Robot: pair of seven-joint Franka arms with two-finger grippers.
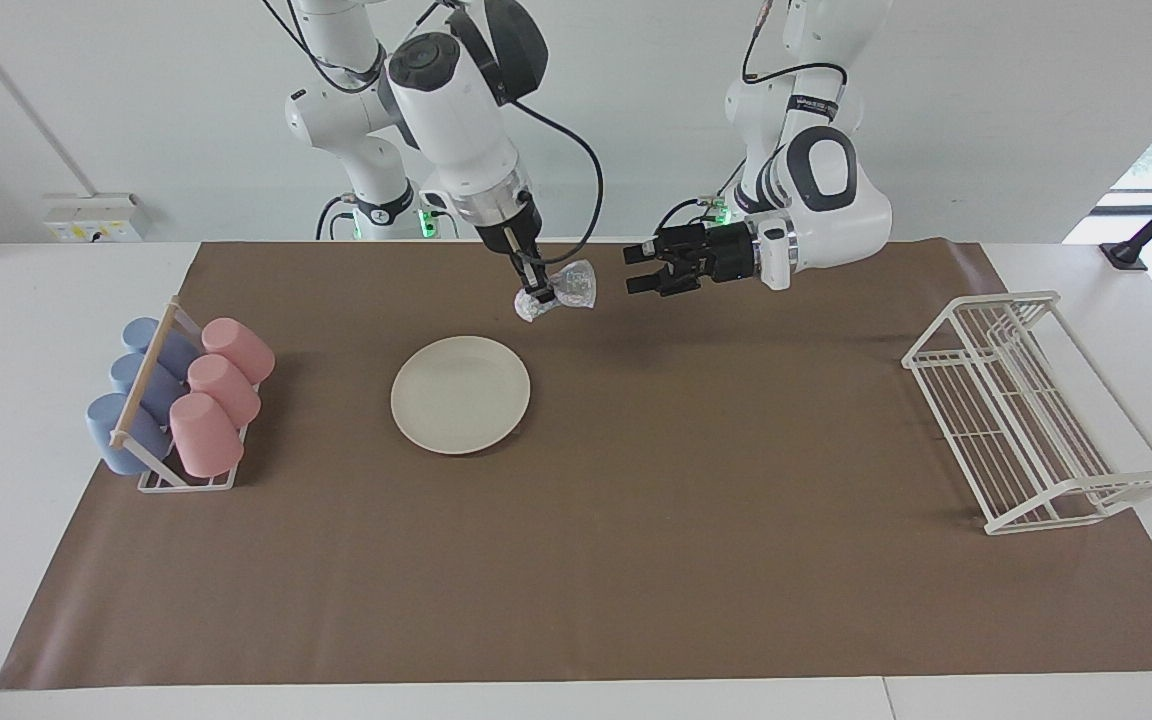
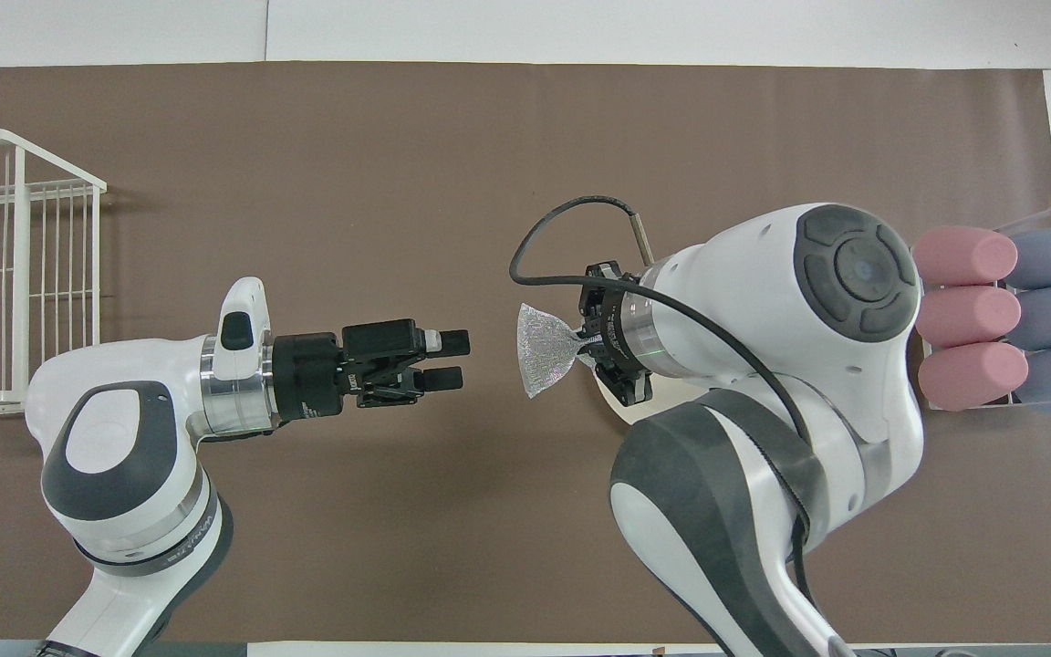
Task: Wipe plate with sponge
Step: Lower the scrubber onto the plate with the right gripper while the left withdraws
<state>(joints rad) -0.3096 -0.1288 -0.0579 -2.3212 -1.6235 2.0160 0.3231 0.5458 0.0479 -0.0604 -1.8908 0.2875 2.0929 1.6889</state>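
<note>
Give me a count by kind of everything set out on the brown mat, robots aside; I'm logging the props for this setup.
Pink cups: 3
Blue cups: 3
Cup rack: 1
Plate: 1
Sponge, held in the air by the right gripper: 1
White wire dish rack: 1
Total: 10

a brown mat (image 1: 636, 520) covers the table (image 1: 26, 400); on it lie the plate (image 1: 460, 393), cup rack (image 1: 186, 482) and wire rack (image 1: 1026, 410).
</note>
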